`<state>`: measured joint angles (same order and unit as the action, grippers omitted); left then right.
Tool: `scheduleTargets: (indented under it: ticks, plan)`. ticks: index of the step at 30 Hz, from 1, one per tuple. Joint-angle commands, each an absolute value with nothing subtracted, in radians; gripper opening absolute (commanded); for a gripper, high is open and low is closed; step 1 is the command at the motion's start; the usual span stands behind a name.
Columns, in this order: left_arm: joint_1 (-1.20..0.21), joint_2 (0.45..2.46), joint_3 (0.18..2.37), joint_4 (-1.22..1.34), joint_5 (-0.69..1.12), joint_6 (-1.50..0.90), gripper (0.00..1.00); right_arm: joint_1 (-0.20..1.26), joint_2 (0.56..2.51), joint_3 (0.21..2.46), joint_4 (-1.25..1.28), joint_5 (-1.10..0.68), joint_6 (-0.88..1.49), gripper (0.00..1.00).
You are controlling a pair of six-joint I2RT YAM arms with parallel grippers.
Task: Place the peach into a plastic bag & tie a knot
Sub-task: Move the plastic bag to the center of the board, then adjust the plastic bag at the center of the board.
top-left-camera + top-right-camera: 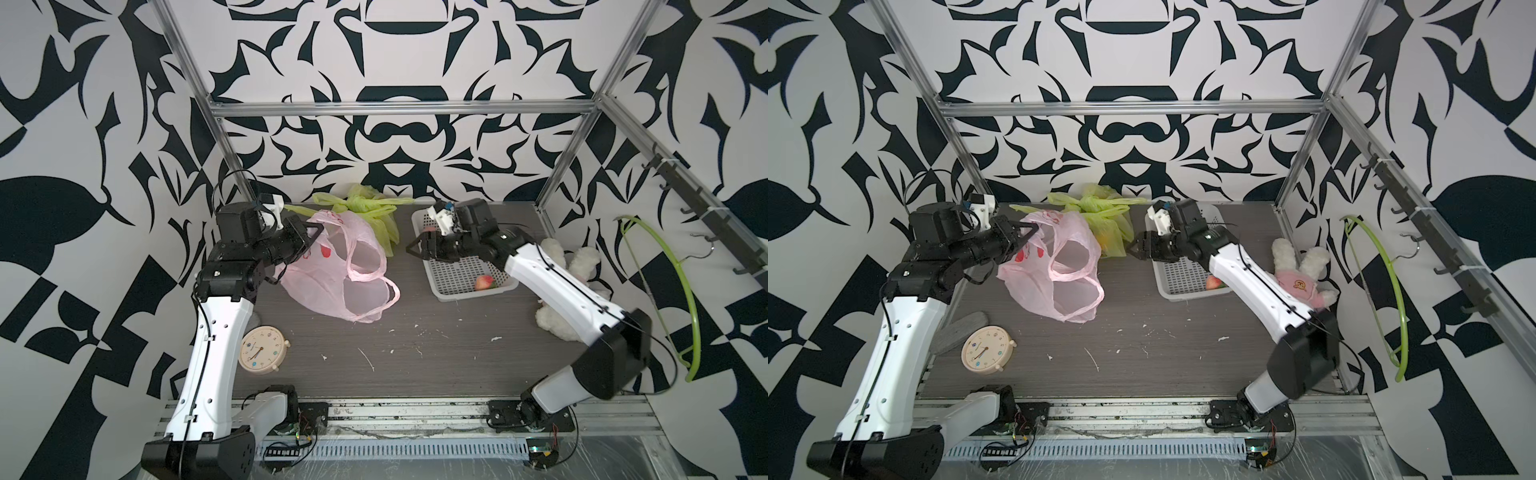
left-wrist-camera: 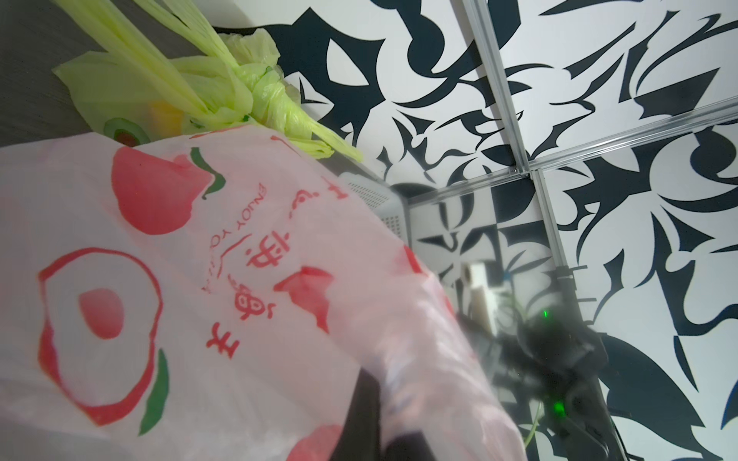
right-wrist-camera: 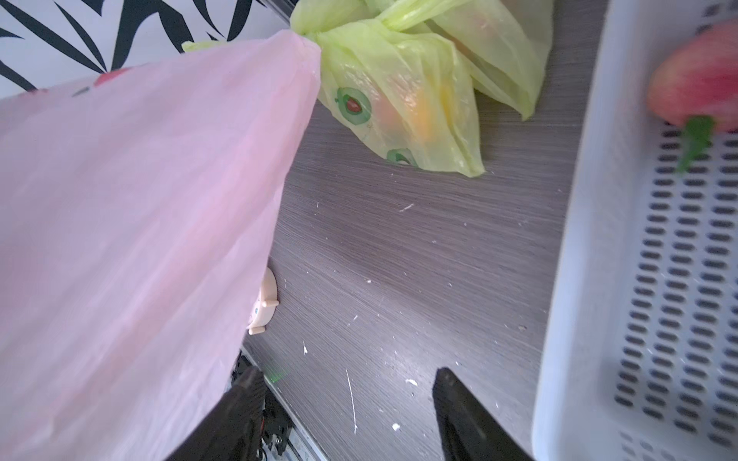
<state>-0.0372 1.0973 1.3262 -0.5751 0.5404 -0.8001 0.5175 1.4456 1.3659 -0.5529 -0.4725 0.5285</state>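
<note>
- My left claw (image 1: pixel 314 233) is clamped tight on the rim of the thin pink plastic bag (image 1: pixel 332 270) printed with red fruit. It holds that edge up off the dark grey wood-grain desk (image 1: pixel 407 361), near the desk's back left corner.
- The bag's long axis slants from my grip toward the middle of the desk, and its lower end rests on the surface.
- Its mouth, with both handle loops slack, gapes upward and toward the desk's right edge.
- My right claw (image 1: pixel 413 248) stands wide, with nothing between the jaws. In the right wrist view they (image 3: pixel 347 411) frame only bare desk.
- That claw hangs just beside the left wall of the white perforated plastic basket (image 1: pixel 455 276), tips pointing toward the bag, apart from both bag and fruit.
- The small pink-red peach with a green leaf (image 1: pixel 484 282) lies on the basket floor, in the basket's front right corner, well apart from the bag.
- The peach looks nearly round, so I cannot tell its long axis. In both top views its leaf end points toward the desk's right edge.
- The basket sits toward the back right of the desk.
- A knotted yellow-green plastic bag (image 1: pixel 374 208) with something orange inside lies at the back edge, just behind the pink one.
- A round cream alarm clock (image 1: pixel 262 351) lies face up near the left edge, toward the front.
- A white and pink plush rabbit (image 1: pixel 1300 282) lies by the right edge, partly under my right arm.
</note>
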Motion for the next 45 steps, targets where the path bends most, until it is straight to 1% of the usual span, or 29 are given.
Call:
scheduleTargets:
  ticks: [1, 4, 6, 10, 14, 17, 26, 27, 28, 29, 30, 32, 34, 35, 37, 40, 43, 45]
  plan:
    - [-0.049, 1.089, 1.315, -0.531, 0.519, -0.807, 0.0, 0.535, 1.338, 1.292, -0.581, -0.448, 0.504, 0.71]
    - [-0.065, 1.087, 1.309, -0.528, 0.501, -0.805, 0.0, 0.558, 1.265, 1.241, -0.525, -0.519, 0.526, 0.71]
    - [-0.069, 1.089, 1.307, -0.529, 0.496, -0.805, 0.0, 0.607, 1.238, 1.229, -0.487, -0.539, 0.528, 0.71]
    - [-0.074, 1.085, 1.306, -0.53, 0.488, -0.804, 0.0, 0.753, 1.25, 1.266, -0.502, -0.503, 0.485, 0.72]
    - [-0.074, 1.077, 1.306, -0.537, 0.484, -0.802, 0.0, 0.855, 1.274, 1.298, -0.493, -0.447, 0.485, 0.72]
    - [-0.077, 1.07, 1.301, -0.54, 0.482, -0.804, 0.0, 0.877, 1.299, 1.31, -0.455, -0.421, 0.513, 0.72]
    - [-0.097, 1.049, 1.292, -0.551, 0.476, -0.807, 0.0, 0.885, 1.418, 1.387, -0.378, -0.443, 0.536, 0.73]
    - [-0.098, 1.046, 1.291, -0.551, 0.476, -0.808, 0.0, 0.885, 1.428, 1.397, -0.376, -0.438, 0.536, 0.72]
    - [-0.099, 1.044, 1.29, -0.554, 0.476, -0.807, 0.0, 0.885, 1.434, 1.403, -0.376, -0.426, 0.534, 0.69]
    - [-0.098, 1.04, 1.291, -0.562, 0.476, -0.803, 0.0, 0.885, 1.441, 1.414, -0.37, -0.418, 0.529, 0.63]
    - [-0.098, 1.038, 1.291, -0.58, 0.476, -0.794, 0.0, 0.881, 1.447, 1.431, -0.388, -0.402, 0.519, 0.55]
    - [-0.1, 1.034, 1.293, -0.635, 0.473, -0.756, 0.0, 0.843, 1.462, 1.474, -0.425, -0.407, 0.504, 0.37]
    - [-0.1, 1.026, 1.27, -0.701, 0.478, -0.712, 0.0, 0.771, 1.48, 1.529, -0.478, -0.453, 0.497, 0.16]
    - [-0.101, 1.02, 1.249, -0.724, 0.488, -0.697, 0.0, 0.734, 1.489, 1.556, -0.501, -0.473, 0.492, 0.12]
    - [-0.104, 1.009, 1.181, -0.751, 0.532, -0.674, 0.0, 0.651, 1.535, 1.645, -0.592, -0.512, 0.46, 0.08]
    - [-0.136, 0.992, 1.077, -0.752, 0.58, -0.667, 0.0, 0.598, 1.67, 1.834, -0.772, -0.552, 0.398, 0.0]
    - [-0.207, 0.984, 1.019, -0.702, 0.593, -0.687, 0.0, 0.601, 1.832, 2.026, -0.918, -0.577, 0.33, 0.0]
    - [-0.256, 0.992, 1.001, -0.643, 0.596, -0.708, 0.0, 0.61, 1.922, 2.101, -0.969, -0.559, 0.311, 0.0]
